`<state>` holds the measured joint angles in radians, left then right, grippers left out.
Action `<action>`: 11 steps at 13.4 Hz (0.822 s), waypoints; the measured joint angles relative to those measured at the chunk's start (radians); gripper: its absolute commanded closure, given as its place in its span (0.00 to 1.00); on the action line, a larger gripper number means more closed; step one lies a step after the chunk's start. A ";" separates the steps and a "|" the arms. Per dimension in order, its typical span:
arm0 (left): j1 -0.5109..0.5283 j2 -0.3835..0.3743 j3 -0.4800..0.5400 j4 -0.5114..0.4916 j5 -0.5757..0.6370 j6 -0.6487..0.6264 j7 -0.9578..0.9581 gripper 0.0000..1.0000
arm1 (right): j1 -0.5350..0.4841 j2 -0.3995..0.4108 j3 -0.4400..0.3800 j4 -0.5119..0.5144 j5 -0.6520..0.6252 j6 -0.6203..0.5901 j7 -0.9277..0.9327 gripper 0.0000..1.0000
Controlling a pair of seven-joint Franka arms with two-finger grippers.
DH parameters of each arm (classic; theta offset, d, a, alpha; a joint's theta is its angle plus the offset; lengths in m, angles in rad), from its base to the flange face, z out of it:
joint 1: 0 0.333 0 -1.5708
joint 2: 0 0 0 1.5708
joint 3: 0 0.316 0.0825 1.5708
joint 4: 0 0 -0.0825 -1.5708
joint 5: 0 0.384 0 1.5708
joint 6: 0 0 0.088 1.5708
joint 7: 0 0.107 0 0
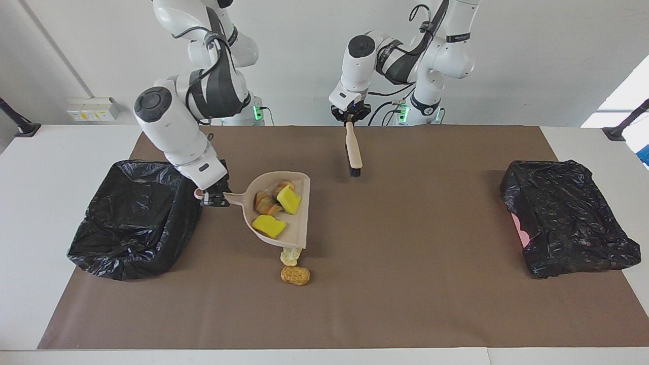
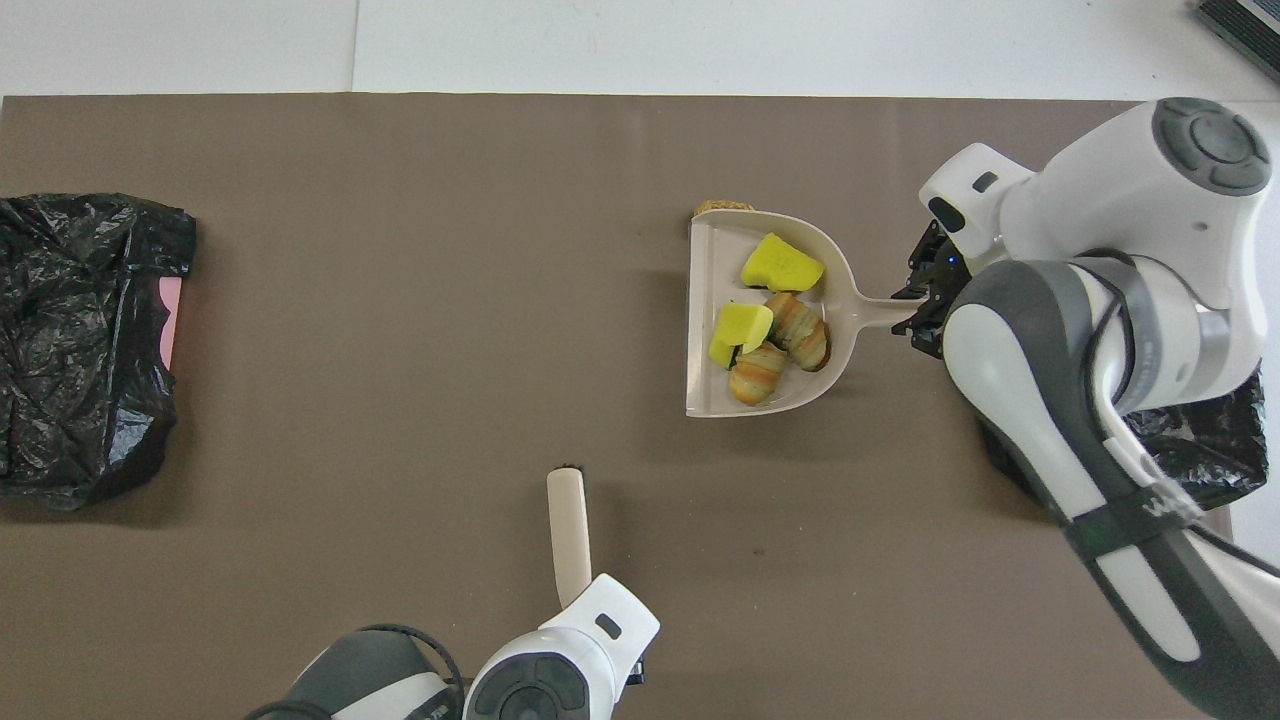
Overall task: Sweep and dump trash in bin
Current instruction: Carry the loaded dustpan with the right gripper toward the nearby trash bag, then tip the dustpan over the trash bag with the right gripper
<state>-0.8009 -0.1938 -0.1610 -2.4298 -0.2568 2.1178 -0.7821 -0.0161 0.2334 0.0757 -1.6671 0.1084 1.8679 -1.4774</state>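
No readable writing shows. The right gripper [image 1: 213, 197] is clamped on the dustpan [image 1: 299, 223] handle; four trash [image 1: 268, 225] scraps ride in the pan just beside it, two more lie under its lip. The left gripper [image 1: 350, 117], closed on the brush [image 1: 353, 149], hangs well apart from them.

White wall [image 1: 532, 61], brown-matted table [image 1: 405, 304]

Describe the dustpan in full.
The dustpan is pale pink, plastic-looking, with a flat tray, a curved raised wall and a short handle. The right gripper, shut on that handle, holds it beside the black-bagged bin. It carries yellow sponge chunks and brown pastry lumps.
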 measured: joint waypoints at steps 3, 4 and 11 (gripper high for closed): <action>-0.023 0.032 0.000 0.000 -0.036 0.029 0.011 1.00 | -0.090 0.000 -0.002 0.023 0.000 -0.025 -0.126 1.00; -0.034 0.032 0.000 0.000 -0.048 0.033 0.011 1.00 | -0.124 0.000 -0.003 0.031 0.000 -0.043 -0.170 1.00; -0.090 0.072 0.001 -0.011 -0.055 0.085 -0.006 1.00 | -0.393 0.000 -0.009 0.103 -0.086 -0.109 -0.418 1.00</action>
<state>-0.8906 -0.1219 -0.1605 -2.4412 -0.3117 2.2029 -0.7877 -0.4093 0.2332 0.0668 -1.5642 0.0220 1.7589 -1.8950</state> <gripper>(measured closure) 0.736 0.692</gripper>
